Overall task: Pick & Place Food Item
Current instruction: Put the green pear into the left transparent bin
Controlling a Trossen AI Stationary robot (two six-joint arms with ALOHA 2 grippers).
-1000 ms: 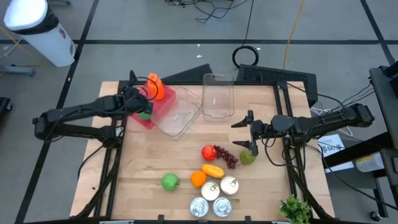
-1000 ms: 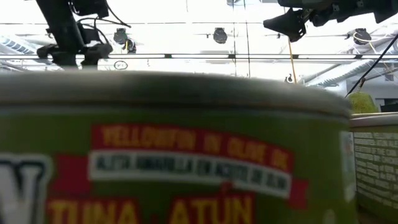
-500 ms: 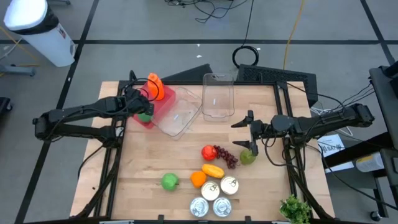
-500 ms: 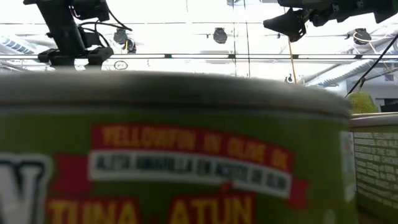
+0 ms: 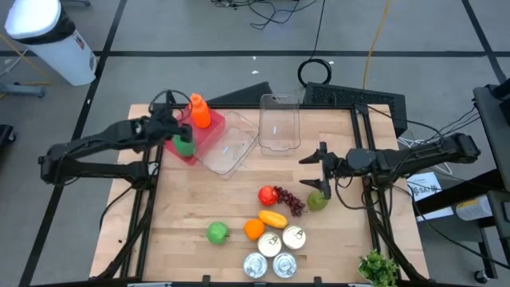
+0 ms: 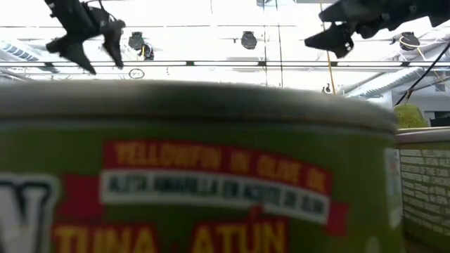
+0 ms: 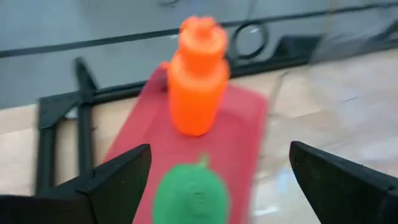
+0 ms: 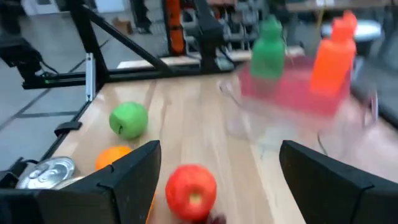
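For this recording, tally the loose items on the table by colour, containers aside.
Green: 4 (bottle, apple, pear-like fruit, leafy bunch)
Orange: 2 (bottle, round fruit)
Red: 1 (apple)
Dark red: 1 (grapes)
Yellow-orange: 1 (pepper-like piece)
Silver: 4 (cans)
Total: 13

A white cylindrical bin (image 5: 49, 40) stands on the grey floor off the far left corner of the wooden table (image 5: 199, 199). Behind the table a black cable coil (image 5: 316, 72) lies on the floor, with a yellow cord (image 5: 376, 40) running past it. Bright ceiling lights (image 6: 247, 39) hang overhead in the room.
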